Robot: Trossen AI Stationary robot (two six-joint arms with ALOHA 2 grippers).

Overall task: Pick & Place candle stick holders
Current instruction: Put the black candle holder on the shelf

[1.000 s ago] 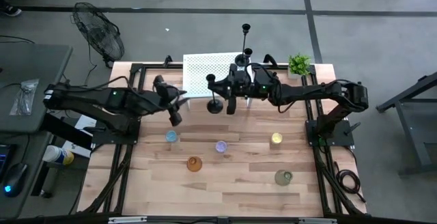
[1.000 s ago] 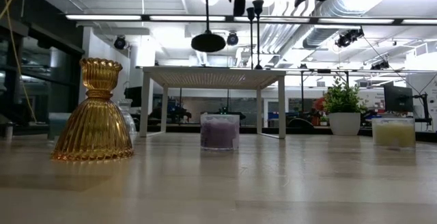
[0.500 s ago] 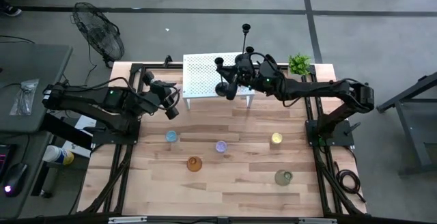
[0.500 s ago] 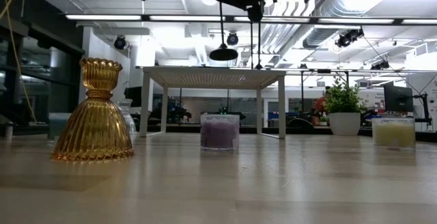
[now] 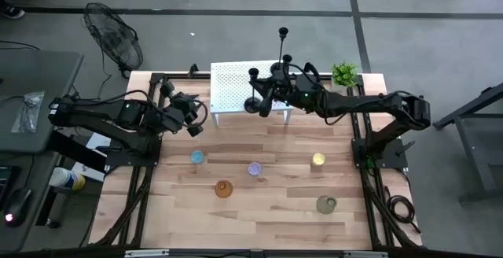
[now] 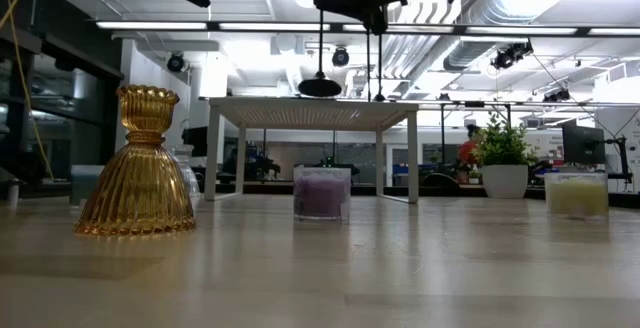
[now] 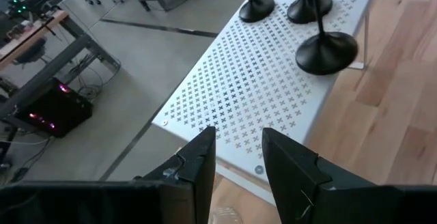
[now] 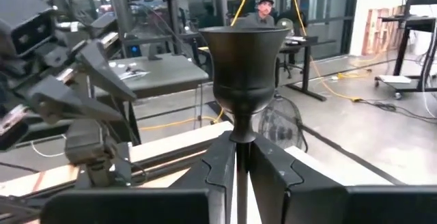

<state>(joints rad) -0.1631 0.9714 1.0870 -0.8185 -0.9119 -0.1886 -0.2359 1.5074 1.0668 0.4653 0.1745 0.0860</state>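
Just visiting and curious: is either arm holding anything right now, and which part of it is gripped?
Yes. The right end effector is shut on a black candlestick, gripping its thin stem just below the cup. The left end effector is open and holds nothing.

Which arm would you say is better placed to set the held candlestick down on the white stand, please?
The right. Its gripper is shut on the candlestick, whose base hangs just above the white stand. The left gripper is open and empty, off the stand's near corner.
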